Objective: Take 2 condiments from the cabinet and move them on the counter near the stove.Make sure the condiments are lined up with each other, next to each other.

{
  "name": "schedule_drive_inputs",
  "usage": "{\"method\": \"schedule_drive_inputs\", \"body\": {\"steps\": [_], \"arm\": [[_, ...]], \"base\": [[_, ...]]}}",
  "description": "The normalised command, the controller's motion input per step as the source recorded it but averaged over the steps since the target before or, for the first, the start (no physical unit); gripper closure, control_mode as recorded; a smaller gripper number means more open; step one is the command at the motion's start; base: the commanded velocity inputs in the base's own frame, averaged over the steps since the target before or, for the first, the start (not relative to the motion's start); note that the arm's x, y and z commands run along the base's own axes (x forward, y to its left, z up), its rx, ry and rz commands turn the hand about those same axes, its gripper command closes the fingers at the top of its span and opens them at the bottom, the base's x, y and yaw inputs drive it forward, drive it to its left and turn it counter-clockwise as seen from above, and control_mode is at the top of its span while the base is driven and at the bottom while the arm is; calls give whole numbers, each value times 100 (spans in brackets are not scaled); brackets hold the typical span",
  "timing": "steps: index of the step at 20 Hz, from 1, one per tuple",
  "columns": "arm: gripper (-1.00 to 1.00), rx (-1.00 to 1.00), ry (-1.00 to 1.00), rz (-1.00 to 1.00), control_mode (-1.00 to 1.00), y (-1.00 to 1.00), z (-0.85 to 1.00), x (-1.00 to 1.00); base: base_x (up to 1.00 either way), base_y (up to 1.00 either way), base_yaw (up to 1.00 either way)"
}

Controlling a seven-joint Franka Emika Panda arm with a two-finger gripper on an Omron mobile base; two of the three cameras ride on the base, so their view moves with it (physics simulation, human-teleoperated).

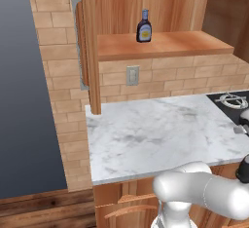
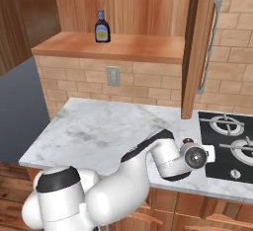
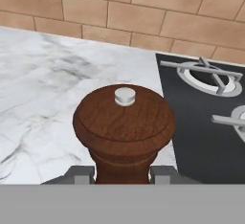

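With the gripper (image 3: pixel 123 174) apparently clamping the brown condiment (image 3: pixel 123 127) beside the stove (image 3: pixel 206 122), a careless release could topple it.

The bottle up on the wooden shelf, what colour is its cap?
Blue. The bottle is dark with a yellowish label; the cap shows best in the left base view.

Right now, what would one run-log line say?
gripper: shut on brown condiment | above counter beside stove | blue-capped condiment on cabinet shelf
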Motion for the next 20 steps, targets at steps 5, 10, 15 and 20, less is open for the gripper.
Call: {"method": "schedule_drive_inputs", "body": {"steps": [5,10,15,20], "arm": [[100,0,0,0,-100,0,-14,0],[100,0,0,0,-100,0,-12,0],[100,0,0,0,-100,0,-10,0],[100,0,0,0,-100,0,-9,0]], "base": [[0,0,0],[0,0,0],[0,0,0],[0,0,0]]}}
